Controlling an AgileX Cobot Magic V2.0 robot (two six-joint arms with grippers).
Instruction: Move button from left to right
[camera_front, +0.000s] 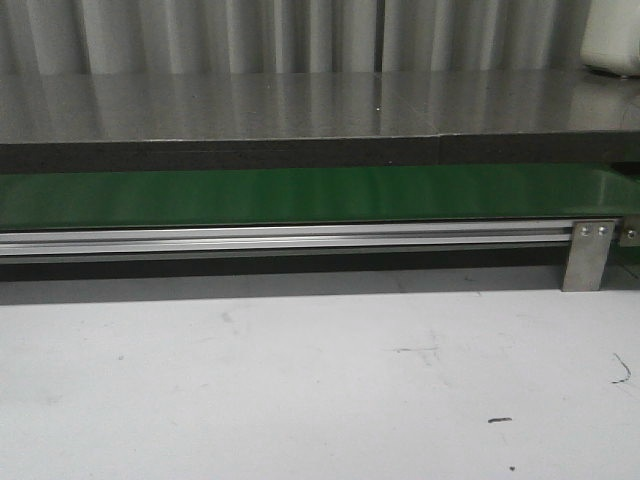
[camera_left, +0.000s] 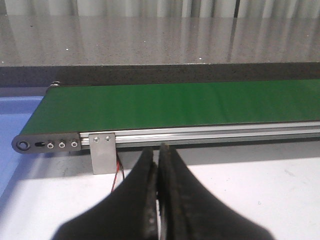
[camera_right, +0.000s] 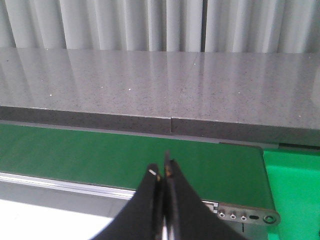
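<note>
Black, rubbery-looking fingers fill the near edge of both wrist views. The left hand (camera_left: 158, 152) has its two fingers pressed together tip to tip, holding nothing; it points level toward the conveyor, its tips near the aluminium side rail (camera_left: 215, 133). The right hand (camera_right: 163, 170) is likewise closed, fingers meeting with nothing between them, tips held over the near edge of the green belt (camera_right: 125, 157) close to that belt's right end. Neither arm appears in the front view.

White table (camera_front: 300, 380) in the foreground: scuffed, a few dark marks. Beyond it, the conveyor runs side to side. Left wrist view: rounded end of the belt with a dark end cap (camera_left: 46, 145) carrying small bolts, a metal bracket (camera_left: 102, 152) just beside it, thin red and black wires (camera_left: 117, 172) hanging by the bracket. Right wrist view: the opposite belt end, with a brighter green surface (camera_right: 295, 185) past it.

Belt surface is bare green in all three views. The button is not visible in any view; its position relative to either hand cannot be told.

Behind the belt: a grey speckled stone-like counter (camera_front: 300, 105), then pale pleated curtains (camera_right: 150, 25).
</note>
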